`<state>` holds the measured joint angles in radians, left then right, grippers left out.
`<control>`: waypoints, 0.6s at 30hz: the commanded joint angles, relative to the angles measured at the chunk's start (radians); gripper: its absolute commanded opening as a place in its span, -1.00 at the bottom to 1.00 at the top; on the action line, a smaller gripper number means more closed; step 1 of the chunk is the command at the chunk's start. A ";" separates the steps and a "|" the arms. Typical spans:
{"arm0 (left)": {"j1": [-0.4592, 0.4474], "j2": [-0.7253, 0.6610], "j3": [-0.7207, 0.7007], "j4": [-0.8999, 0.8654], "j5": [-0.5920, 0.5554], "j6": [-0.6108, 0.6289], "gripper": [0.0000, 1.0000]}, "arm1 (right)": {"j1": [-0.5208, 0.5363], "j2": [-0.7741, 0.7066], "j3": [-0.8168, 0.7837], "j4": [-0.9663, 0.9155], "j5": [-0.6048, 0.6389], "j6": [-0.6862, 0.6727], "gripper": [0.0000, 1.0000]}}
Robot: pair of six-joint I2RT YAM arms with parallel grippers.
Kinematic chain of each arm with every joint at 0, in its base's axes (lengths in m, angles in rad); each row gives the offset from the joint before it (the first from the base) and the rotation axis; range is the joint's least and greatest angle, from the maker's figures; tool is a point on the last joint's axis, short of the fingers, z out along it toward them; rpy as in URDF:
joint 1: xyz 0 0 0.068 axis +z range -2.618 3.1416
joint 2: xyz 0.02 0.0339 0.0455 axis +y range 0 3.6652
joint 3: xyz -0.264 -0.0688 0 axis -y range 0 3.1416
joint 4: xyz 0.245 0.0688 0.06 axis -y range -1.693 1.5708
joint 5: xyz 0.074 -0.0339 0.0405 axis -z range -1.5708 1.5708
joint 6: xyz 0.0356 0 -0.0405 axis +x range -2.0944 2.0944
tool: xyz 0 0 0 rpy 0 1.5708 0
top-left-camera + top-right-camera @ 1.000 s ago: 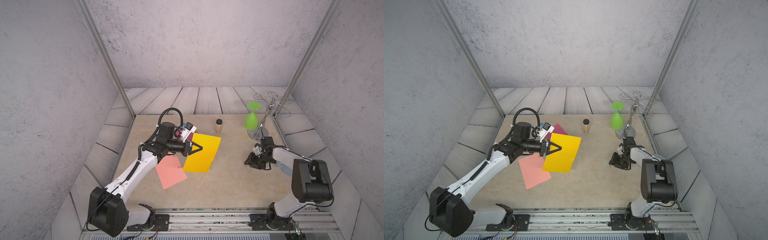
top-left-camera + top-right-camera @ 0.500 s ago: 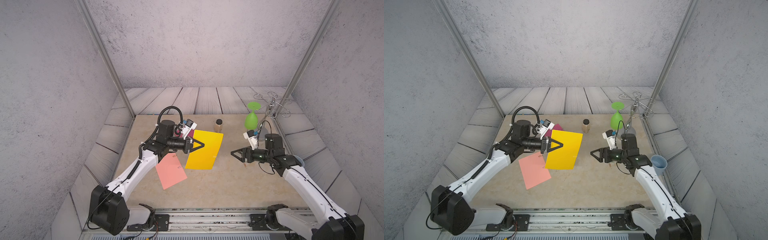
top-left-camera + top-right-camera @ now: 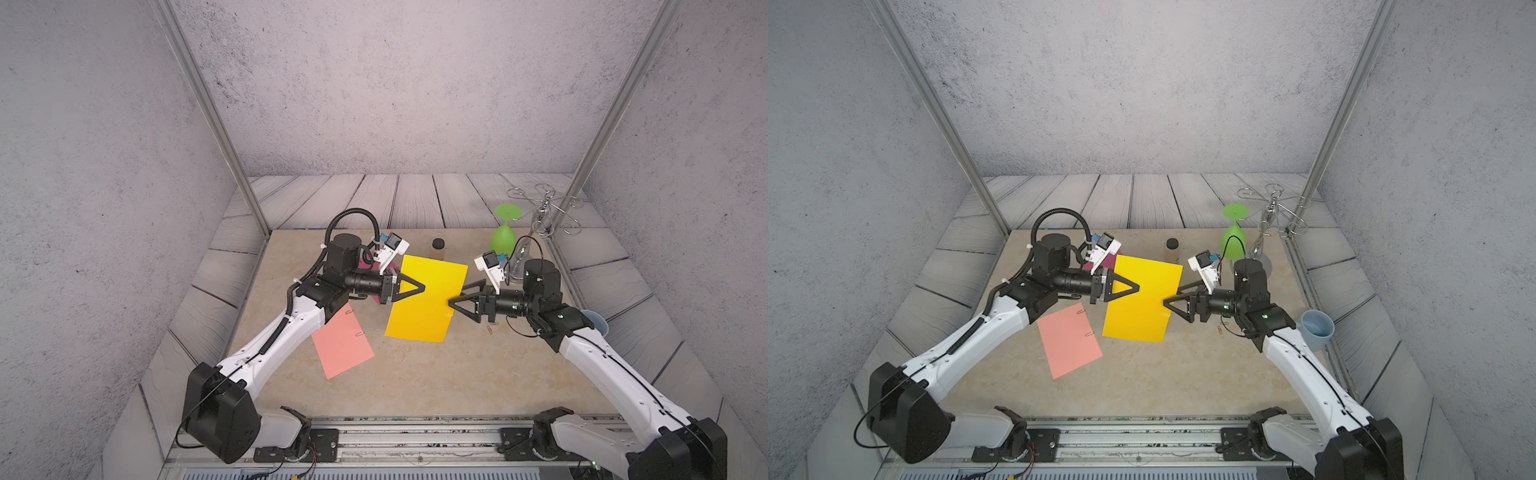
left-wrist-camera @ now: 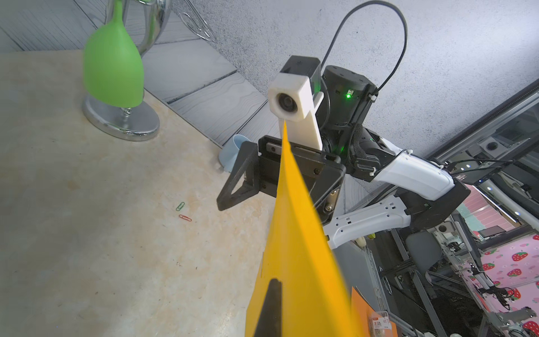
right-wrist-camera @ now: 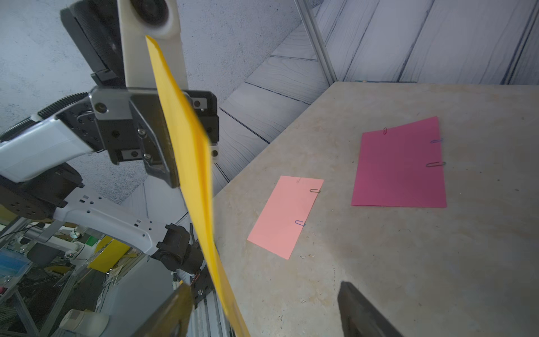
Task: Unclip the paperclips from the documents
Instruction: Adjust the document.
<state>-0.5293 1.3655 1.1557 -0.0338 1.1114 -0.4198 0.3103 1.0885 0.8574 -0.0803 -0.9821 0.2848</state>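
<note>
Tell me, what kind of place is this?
Probably a robot test booth in a lab: two robot arms bolted to a metal rail, a small table walled in by grey panels, and workshop equipment beyond.

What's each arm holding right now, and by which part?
The left gripper is shut on the yellow sheet, about midway along the edge nearest that arm. The right gripper holds nothing: its fingers stand open around the opposite edge.

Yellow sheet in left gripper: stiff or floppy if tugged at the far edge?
Probably floppy: the yellow sheet bows in the left wrist view. Likely very light: the left gripper, pinching one edge, holds it up alone. A tug from the open right gripper may swing it.
</note>
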 commanded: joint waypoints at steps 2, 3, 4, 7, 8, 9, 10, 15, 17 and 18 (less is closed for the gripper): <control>-0.014 0.014 0.035 0.020 0.025 -0.001 -1.00 | 0.019 0.010 0.031 0.115 -0.067 0.043 0.53; -0.017 0.016 0.033 0.020 0.025 0.001 -1.00 | 0.020 0.010 0.029 0.139 -0.078 0.057 0.47; -0.017 0.017 0.033 0.020 0.025 0.000 -1.00 | 0.021 0.010 0.027 0.155 -0.086 0.065 0.41; -0.018 0.017 0.035 0.018 0.028 0.005 -1.00 | 0.020 0.011 0.031 0.168 -0.115 0.074 0.20; -0.018 0.018 0.036 0.015 0.028 0.009 -1.00 | 0.021 0.012 0.032 0.168 -0.122 0.075 0.09; -0.018 0.018 0.035 0.012 0.026 0.011 -1.00 | 0.021 0.014 0.032 0.165 -0.127 0.077 -0.01; -0.018 0.017 0.035 0.009 0.028 0.015 -1.00 | 0.021 0.013 0.033 0.161 -0.131 0.075 -0.08; -0.018 0.017 0.039 -0.005 0.029 0.028 -1.00 | 0.022 0.011 0.031 0.153 -0.132 0.072 -0.42; -0.018 0.020 0.039 -0.006 0.036 0.030 -1.00 | 0.021 0.013 0.031 0.154 -0.135 0.074 -0.55; -0.018 0.020 0.039 -0.008 0.037 0.030 -1.00 | 0.020 0.013 0.031 0.153 -0.135 0.075 -0.60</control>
<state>-0.5419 1.3819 1.1664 -0.0463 1.1240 -0.4072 0.3271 1.0897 0.8654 0.0628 -1.0931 0.3607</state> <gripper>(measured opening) 0.057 0.217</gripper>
